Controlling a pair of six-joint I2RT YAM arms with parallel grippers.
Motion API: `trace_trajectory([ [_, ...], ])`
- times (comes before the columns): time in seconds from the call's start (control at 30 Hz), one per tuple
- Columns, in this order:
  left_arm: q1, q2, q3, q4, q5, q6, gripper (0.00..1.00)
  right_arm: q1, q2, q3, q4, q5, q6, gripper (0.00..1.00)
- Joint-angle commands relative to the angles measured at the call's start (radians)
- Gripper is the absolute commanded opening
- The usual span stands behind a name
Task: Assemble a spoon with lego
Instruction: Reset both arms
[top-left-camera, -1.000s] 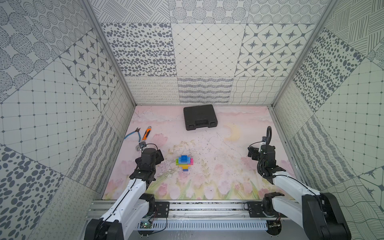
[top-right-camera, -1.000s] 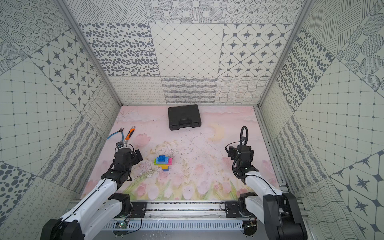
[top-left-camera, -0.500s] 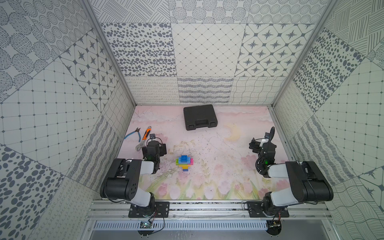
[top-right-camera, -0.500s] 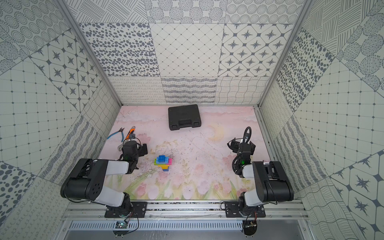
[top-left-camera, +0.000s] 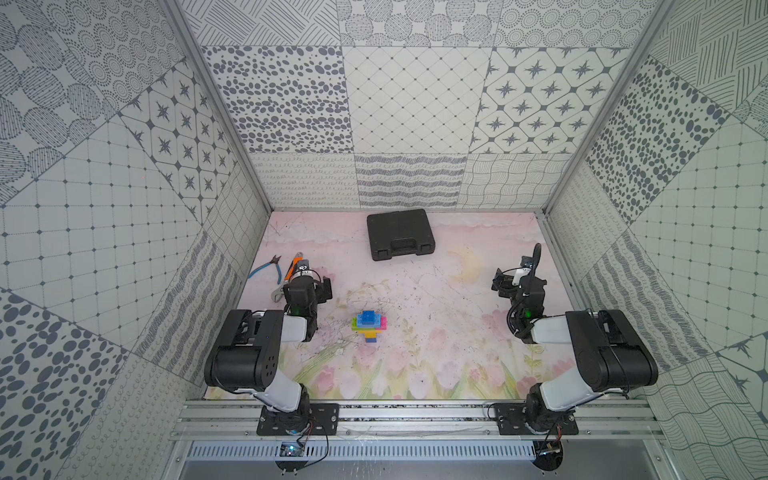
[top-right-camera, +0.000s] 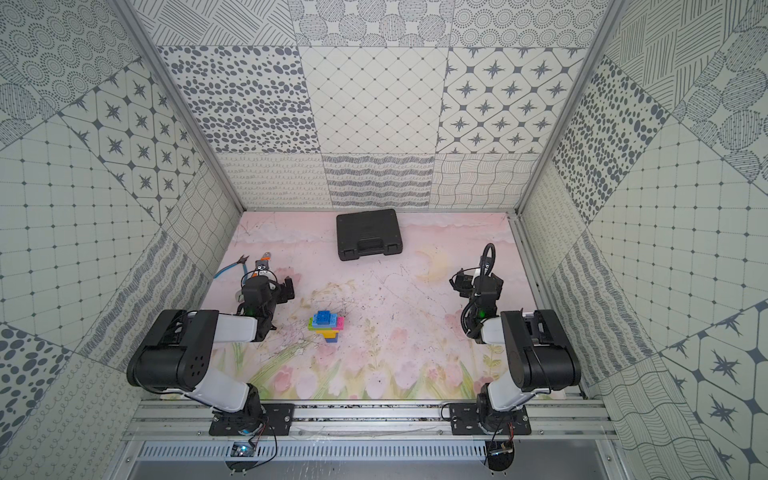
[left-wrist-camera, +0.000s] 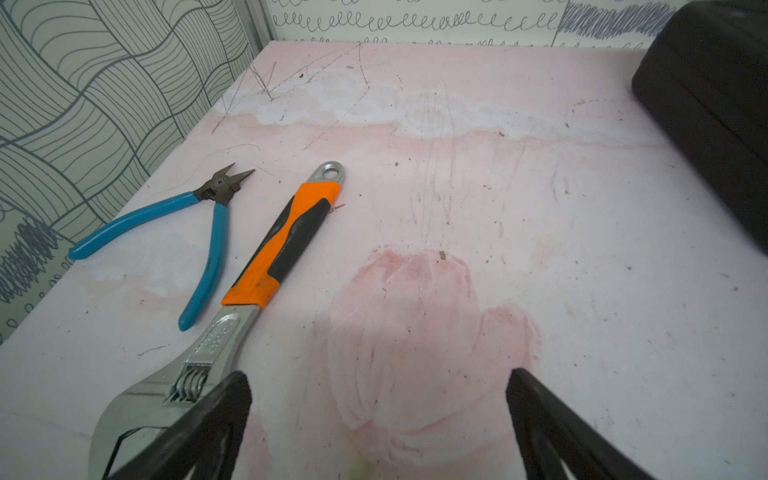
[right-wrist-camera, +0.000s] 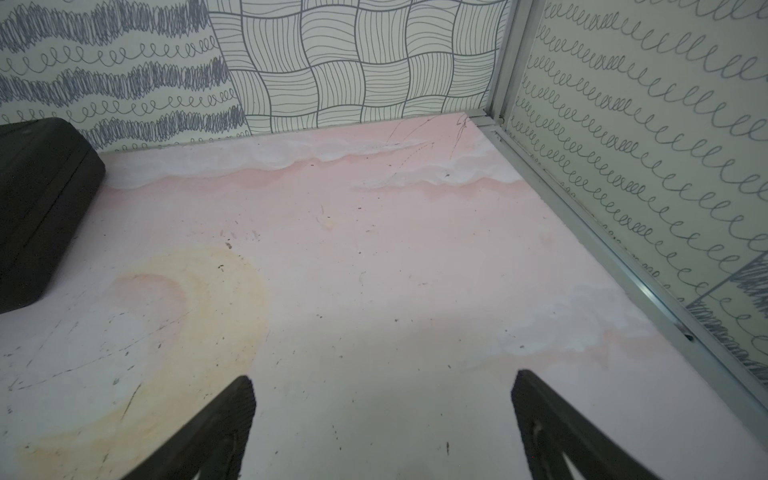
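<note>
The spoon (top-left-camera: 369, 326) lies near the middle of the table (top-left-camera: 440, 299), clear of both arms. The left hand (left-wrist-camera: 378, 415), by the wrench (left-wrist-camera: 286, 232) near the left edge, and the right hand (right-wrist-camera: 382, 415), near the right edge, are both spread and empty.

The spoon (top-right-camera: 327, 326) sits mid-table (top-right-camera: 399, 332), untouched. The left end effector (top-right-camera: 275, 284) is at its ten o'clock, the right end effector (top-right-camera: 470, 280) at two, and the black case (top-right-camera: 368, 235) at one.
</note>
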Motion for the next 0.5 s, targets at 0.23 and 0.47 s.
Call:
trace_trajectory([
  [0.23, 0.012, -0.009, -0.015, 0.083, 0.258, 0.113, 0.98, 0.011, -0.015, -0.001, 0.031, -0.288, -0.138, 0.98],
  [0.47, 0.025, -0.001, 0.012, 0.041, 0.081, 0.021, 0.98, 0.000, -0.011, -0.004, 0.048, 0.011, 0.001, 0.98],
])
